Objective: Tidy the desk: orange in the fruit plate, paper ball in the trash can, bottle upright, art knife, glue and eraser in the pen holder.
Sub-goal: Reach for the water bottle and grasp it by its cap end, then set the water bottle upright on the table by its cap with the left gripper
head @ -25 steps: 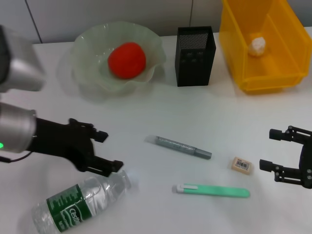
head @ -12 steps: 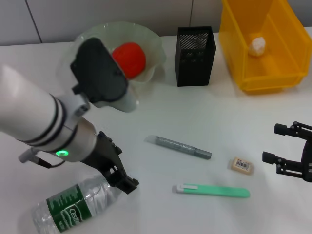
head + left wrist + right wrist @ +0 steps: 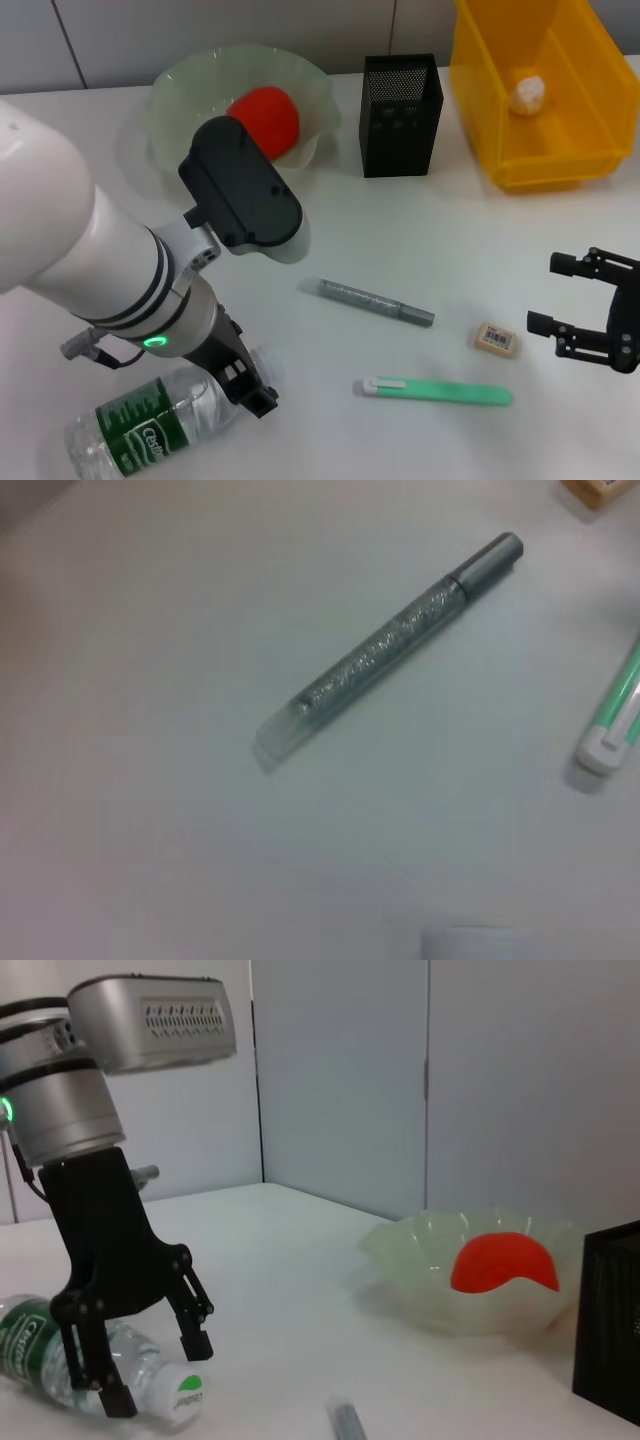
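The clear water bottle (image 3: 150, 420) with a green label lies on its side at the front left. My left gripper (image 3: 245, 385) is open, pointing down, its fingers on either side of the bottle's neck; the right wrist view shows this (image 3: 155, 1372) beside the cap (image 3: 185, 1392). My right gripper (image 3: 560, 295) is open and empty, just right of the eraser (image 3: 497, 338). The silver glue stick (image 3: 375, 302) and the green art knife (image 3: 440, 392) lie mid-table. The orange (image 3: 262, 118) sits in the fruit plate (image 3: 180, 90). The paper ball (image 3: 528, 92) lies in the yellow trash can (image 3: 560, 160).
The black mesh pen holder (image 3: 400, 100) stands at the back between the plate and the trash can. My left arm's bulky white forearm (image 3: 90, 260) hangs over the left of the table. The left wrist view shows the glue stick (image 3: 390, 645) and the art knife's end (image 3: 615, 725).
My left arm has swung over the table and turned its gripper downward, bringing its fingers down around the bottle's neck. The right gripper has barely shifted.
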You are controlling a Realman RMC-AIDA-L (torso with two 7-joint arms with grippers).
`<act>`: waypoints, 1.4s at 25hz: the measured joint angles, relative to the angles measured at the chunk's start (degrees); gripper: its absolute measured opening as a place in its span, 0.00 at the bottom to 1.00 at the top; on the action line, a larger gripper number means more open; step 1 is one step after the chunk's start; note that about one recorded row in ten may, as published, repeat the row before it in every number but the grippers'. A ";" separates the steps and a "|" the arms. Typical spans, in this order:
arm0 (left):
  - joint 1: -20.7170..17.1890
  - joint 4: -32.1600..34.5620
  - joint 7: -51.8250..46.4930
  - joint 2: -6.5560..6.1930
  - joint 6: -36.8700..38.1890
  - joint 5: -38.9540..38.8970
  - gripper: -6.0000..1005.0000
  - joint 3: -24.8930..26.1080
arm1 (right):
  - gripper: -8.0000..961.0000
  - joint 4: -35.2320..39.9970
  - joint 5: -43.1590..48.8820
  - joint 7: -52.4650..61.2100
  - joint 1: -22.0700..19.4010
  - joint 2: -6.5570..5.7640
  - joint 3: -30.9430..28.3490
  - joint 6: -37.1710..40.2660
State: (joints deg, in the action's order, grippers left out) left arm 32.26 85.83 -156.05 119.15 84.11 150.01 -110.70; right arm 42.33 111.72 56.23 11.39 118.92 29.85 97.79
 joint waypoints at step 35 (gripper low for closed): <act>3.16 -3.52 -3.19 0.03 -1.37 0.96 0.44 -3.53 | 0.79 -2.09 12.40 1.20 4.16 -0.62 -0.18 6.64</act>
State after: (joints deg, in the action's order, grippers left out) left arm 35.42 82.31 -159.25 119.18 82.74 150.98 -114.23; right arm 40.25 124.12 57.44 15.55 118.29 29.68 104.43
